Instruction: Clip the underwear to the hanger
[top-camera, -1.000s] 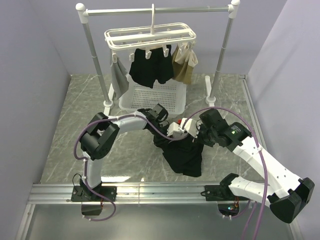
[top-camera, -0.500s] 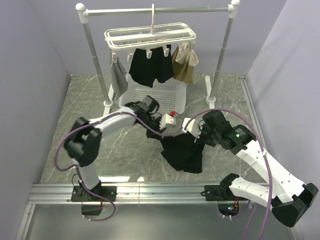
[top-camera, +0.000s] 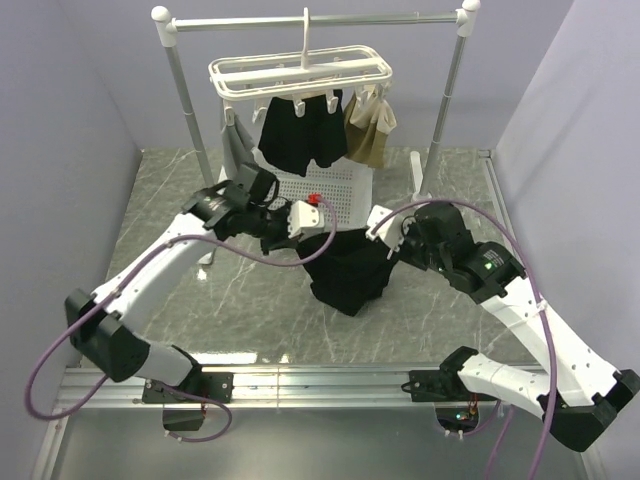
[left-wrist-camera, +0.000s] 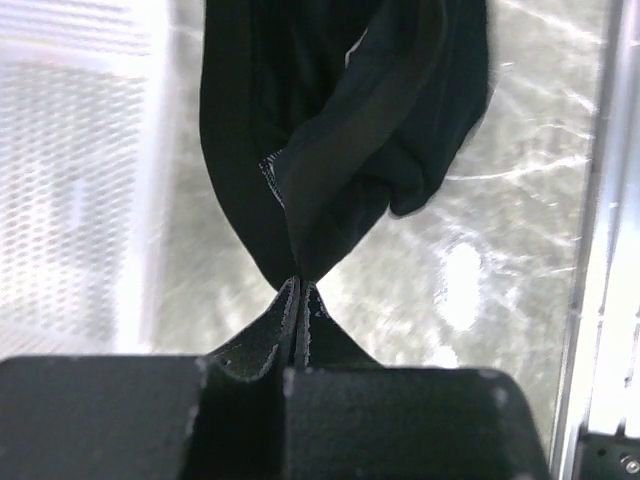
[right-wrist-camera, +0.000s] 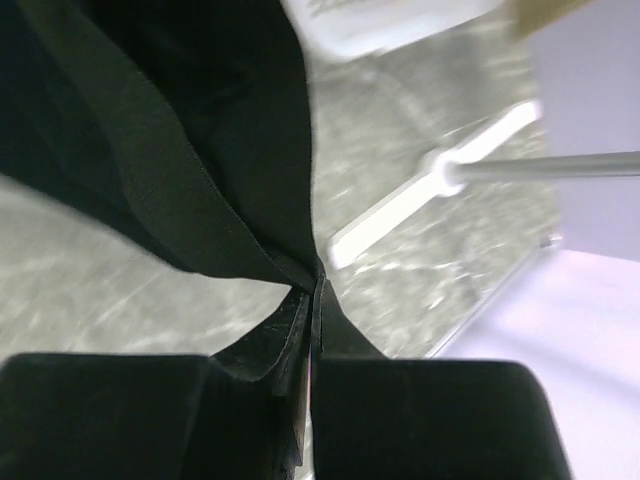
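Black underwear (top-camera: 348, 272) between both outstretched arms' fingers (left-wrist-camera: 262, 335)

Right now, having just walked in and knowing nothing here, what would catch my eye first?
Black underwear hangs between the two arms over the table, the left gripper and the right gripper each shut on an edge. Behind, the white hanger on the rail carries three garments.

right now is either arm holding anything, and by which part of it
Both hold the black underwear, hanging between them. The left end effector pinches a bunched fold of its edge; the right end effector pinches a banded edge.
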